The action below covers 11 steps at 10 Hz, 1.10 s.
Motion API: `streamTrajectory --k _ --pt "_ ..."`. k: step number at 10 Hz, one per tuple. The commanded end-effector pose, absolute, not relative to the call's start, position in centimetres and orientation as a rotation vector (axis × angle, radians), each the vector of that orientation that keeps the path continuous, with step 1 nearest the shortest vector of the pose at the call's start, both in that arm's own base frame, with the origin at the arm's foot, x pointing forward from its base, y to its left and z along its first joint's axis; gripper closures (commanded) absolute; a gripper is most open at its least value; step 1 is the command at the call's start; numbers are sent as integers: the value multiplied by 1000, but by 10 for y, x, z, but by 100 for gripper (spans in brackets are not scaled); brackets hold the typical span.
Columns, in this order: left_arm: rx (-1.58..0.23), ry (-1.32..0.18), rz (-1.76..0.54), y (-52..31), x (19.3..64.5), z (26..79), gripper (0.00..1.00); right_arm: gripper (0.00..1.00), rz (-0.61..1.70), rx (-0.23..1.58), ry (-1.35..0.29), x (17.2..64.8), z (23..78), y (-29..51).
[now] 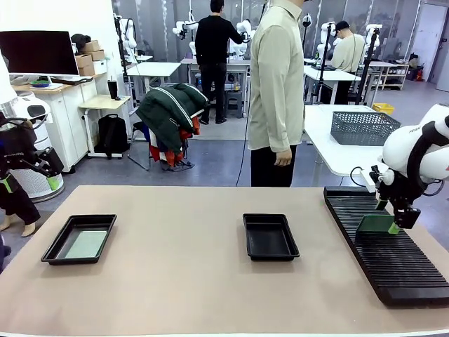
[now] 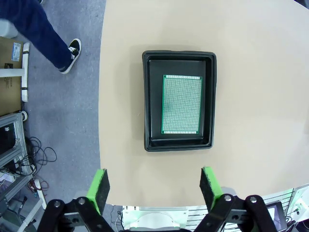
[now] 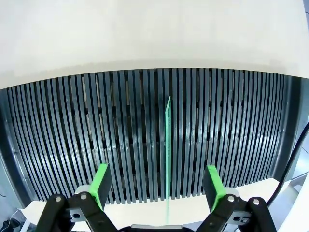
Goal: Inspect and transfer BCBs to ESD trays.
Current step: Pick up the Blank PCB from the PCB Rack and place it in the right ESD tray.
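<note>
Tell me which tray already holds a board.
The tray on the robot's left: a green board lies flat in it, while the middle tray is empty.

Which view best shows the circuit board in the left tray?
The left wrist view: it looks straight down on the circuit board, whole green face and hole grid, inside the tray. The front view shows it as a pale, foreshortened patch. The right wrist view faces the slotted rack.
</note>
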<state>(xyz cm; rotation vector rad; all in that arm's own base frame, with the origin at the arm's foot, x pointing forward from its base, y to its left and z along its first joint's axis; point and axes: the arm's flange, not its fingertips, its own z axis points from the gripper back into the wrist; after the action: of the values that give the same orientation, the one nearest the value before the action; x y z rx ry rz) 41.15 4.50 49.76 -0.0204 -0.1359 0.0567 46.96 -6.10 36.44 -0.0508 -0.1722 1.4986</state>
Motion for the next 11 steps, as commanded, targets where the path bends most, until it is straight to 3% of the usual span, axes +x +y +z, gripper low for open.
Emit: streamTrajectory --k 1,2,11 --pt "-19 -142 59 45 411 496 0 0 1499 -51 -172 470 364 -61" --pt "-19 -142 59 45 411 496 0 0 1484 -70 -151 469 366 -58" --pt "-19 -142 59 45 411 496 0 31 1479 -150 -137 477 361 -68"
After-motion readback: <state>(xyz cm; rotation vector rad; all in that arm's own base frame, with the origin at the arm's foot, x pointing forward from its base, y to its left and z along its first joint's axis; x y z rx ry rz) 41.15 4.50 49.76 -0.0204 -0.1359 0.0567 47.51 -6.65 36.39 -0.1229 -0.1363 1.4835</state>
